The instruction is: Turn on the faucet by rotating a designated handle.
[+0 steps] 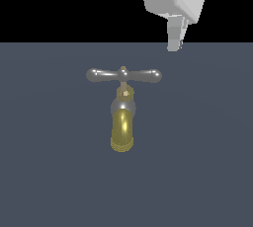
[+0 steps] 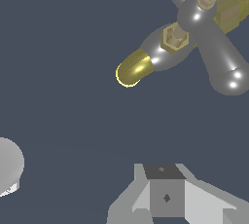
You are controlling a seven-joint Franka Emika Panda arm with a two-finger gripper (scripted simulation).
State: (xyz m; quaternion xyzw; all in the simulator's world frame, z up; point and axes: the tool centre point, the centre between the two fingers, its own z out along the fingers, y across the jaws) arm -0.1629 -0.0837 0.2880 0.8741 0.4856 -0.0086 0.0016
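Grey handle [image 1: 123,75] sits well below your jaws, which hold nothing; how wide they gape, you cannot tell. Come down beside one end.

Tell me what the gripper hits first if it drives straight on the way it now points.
Probably the bare table surface. The gripper points downward, off to the exterior view's right of the handle, and the wrist view shows the faucet off its axis. Depth is uncertain.
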